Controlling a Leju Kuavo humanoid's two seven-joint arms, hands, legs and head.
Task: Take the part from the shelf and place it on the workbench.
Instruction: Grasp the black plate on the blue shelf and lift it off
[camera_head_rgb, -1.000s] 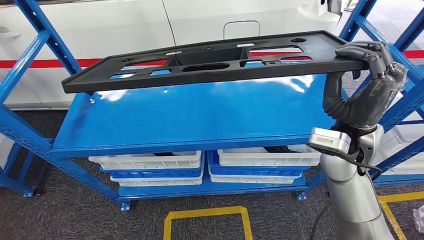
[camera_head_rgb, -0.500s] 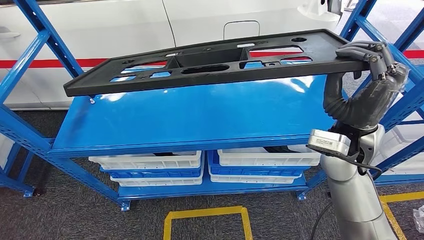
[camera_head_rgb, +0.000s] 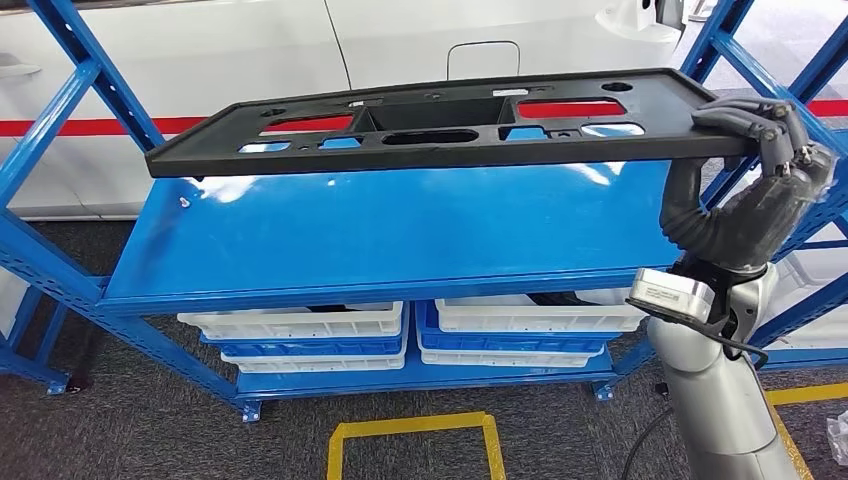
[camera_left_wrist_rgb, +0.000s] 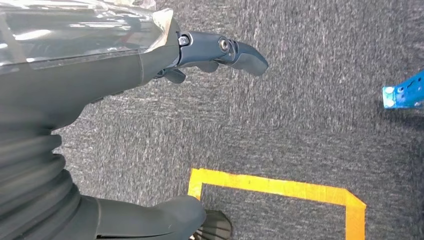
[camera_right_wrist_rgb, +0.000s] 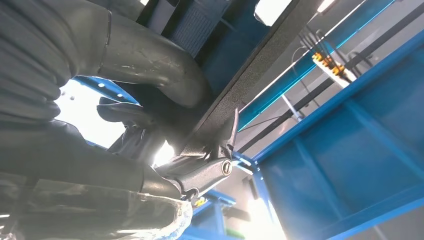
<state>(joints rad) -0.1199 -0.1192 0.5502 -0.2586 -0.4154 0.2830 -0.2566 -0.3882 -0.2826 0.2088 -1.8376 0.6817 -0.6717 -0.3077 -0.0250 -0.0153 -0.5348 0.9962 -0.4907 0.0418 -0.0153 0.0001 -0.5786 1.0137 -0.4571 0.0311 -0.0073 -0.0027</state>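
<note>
Right hand (camera_head_rgb: 760, 150) grips one end of the long flat black plastic panel (camera_head_rgb: 440, 125), held clear above the blue metal shelf (camera_head_rgb: 380, 235). Long axis runs sideways, away toward the robot's left. Left hand (camera_left_wrist_rgb: 165, 80) hangs empty, fingers apart, over grey carpet (camera_left_wrist_rgb: 300, 100).

head view high, facing shelf (camera_head_rgb: 380, 240); left wrist faces floor (camera_left_wrist_rgb: 300, 100).

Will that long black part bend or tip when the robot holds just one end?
Probably stiff: the black part stays straight though the right hand grips only one end. It may want to tip, since most of it hangs past the grip. It looks light, being full of cut-outs.
</note>
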